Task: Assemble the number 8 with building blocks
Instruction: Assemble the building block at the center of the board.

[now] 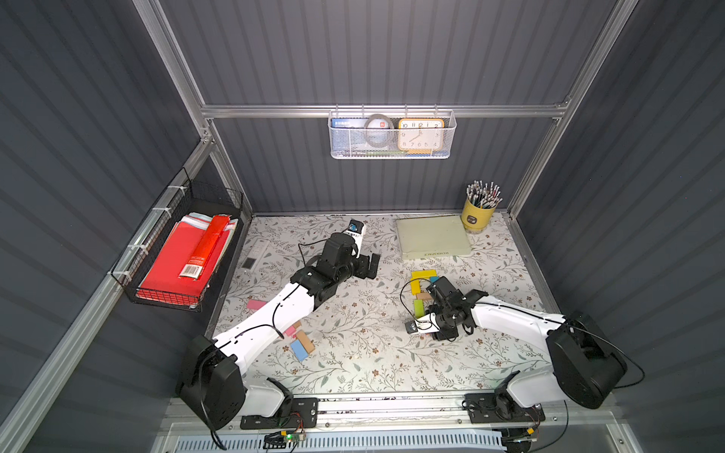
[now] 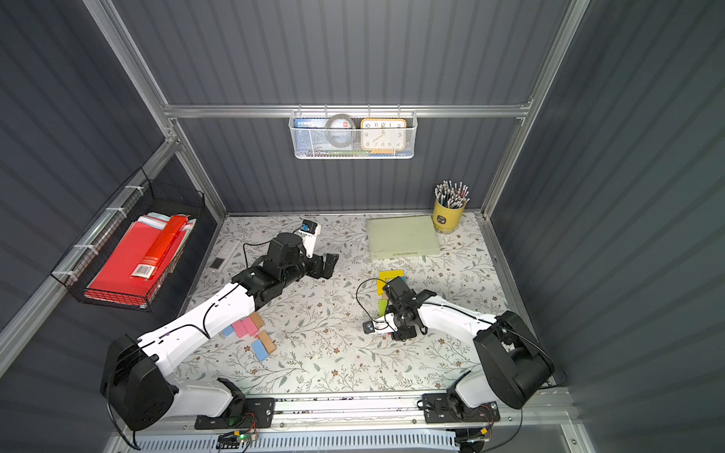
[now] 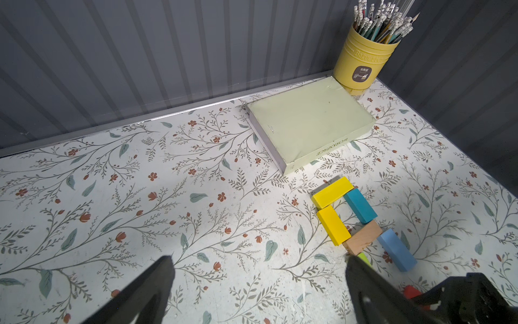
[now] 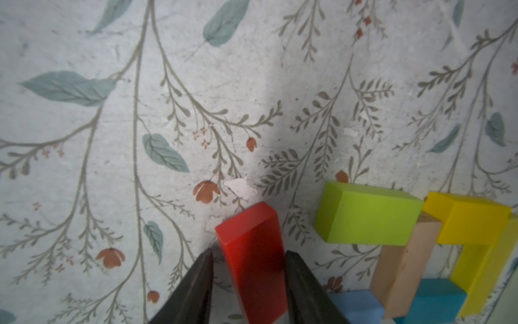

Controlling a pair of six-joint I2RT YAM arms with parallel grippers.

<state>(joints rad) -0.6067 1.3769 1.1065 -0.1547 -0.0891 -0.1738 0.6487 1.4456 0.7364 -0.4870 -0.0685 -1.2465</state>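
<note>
Building blocks lie joined on the table at the right: two yellow, a teal, a tan, a light blue and a green. My right gripper stands over their near end. A red block sits between its fingers, with a gap showing on one side. In both top views the right wrist hides that block. My left gripper hangs wide open and empty over bare table, left of the figure. Loose pink, tan and blue blocks lie beside the left forearm.
A pale green box and a yellow pencil cup stand at the back right, close behind the block figure. A black wire basket with red folders hangs on the left wall. A white mesh basket hangs on the back wall.
</note>
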